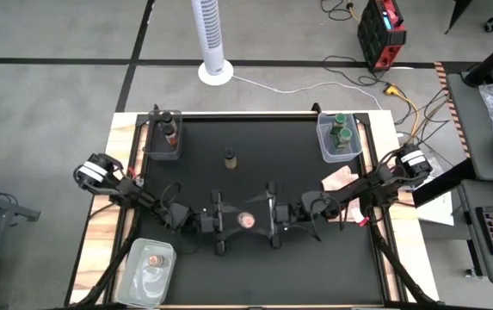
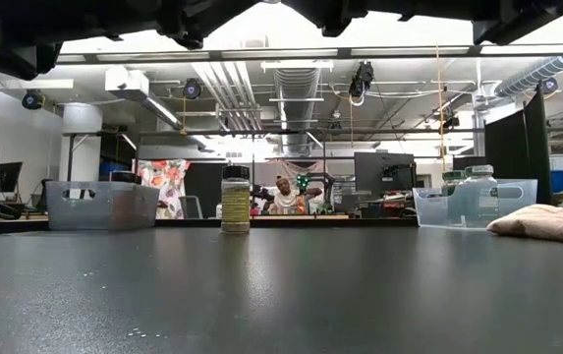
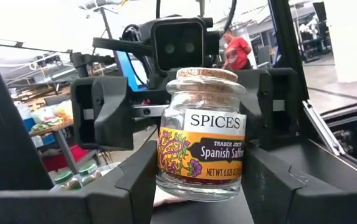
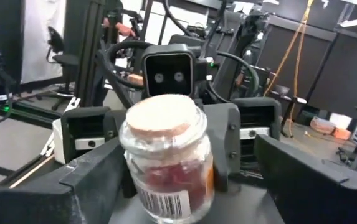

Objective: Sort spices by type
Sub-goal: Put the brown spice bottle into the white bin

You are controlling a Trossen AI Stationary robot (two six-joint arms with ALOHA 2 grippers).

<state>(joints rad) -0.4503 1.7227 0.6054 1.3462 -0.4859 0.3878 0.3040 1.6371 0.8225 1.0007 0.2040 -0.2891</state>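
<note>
Black tabletop, workshop room behind. Left gripper (image 1: pixel 229 222) clamped on saffron jar (image 1: pixel 247 220) at table centre-front, held off surface: clear glass, cork top, orange "Spanish Saffron" label, white "SPICES" sticker (image 3: pixel 214 121). Right gripper (image 1: pixel 268 221) facing it, fingers spread wide either side of jar, not closed. Dark-lidded spice jar (image 1: pixel 229 158) upright mid-table. Green-lidded jars (image 1: pixel 340 129) in right rear tub (image 1: pixel 324 145); dark-lidded jar (image 1: pixel 169 133) in left rear tub (image 1: pixel 154 146); cork-topped jar (image 1: pixel 154 257) in front-left tub (image 1: pixel 136 282).

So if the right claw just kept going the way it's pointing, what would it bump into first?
The cork-topped saffron jar, which sits between its open fingers, held by the left claw. Past the jar it would meet the left claw itself, which faces it head-on above the table.
</note>
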